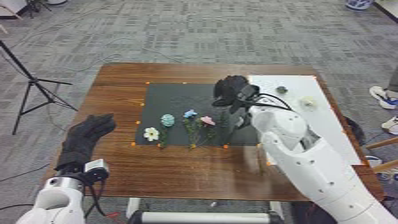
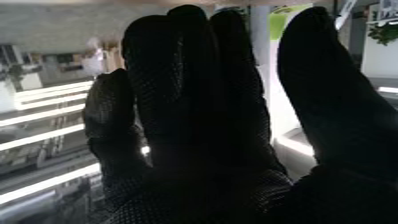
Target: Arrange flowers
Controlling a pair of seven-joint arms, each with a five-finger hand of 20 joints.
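Flowers (image 1: pixel 168 120) lie in a rough row across the near half of the dark mat (image 1: pixel 169 96), heads away from the robot and stems toward it: a white flower (image 1: pixel 151 133) at the left end, then a pale teal one, a small blue flower (image 1: pixel 189 113), and a pink flower (image 1: pixel 207 120) further right. To the right of the mat, a white board (image 1: pixel 293 131) holds a pale cream bloom (image 1: pixel 308 102) and a small dark bloom (image 1: pixel 282 90). The right hand (image 1: pixel 233 89) is over the mat's right side, near the board, its fingers straight and its thumb held well apart, with nothing gripped between them. The arranging looks partway along, probably between one placement and the next. If the two blooms on the board are meant for the row, the next move calls for the right hand to go over the board, close gently on one bloom, and lay it beside the others without dragging their thin stems. The left hand (image 1: pixel 87 134) waits by the left edge of the brown table (image 1: pixel 178 172), loose and empty. Beyond that edge, a black tripod (image 1: pixel 32 79) stands on the grey floor (image 1: pixel 213 30).
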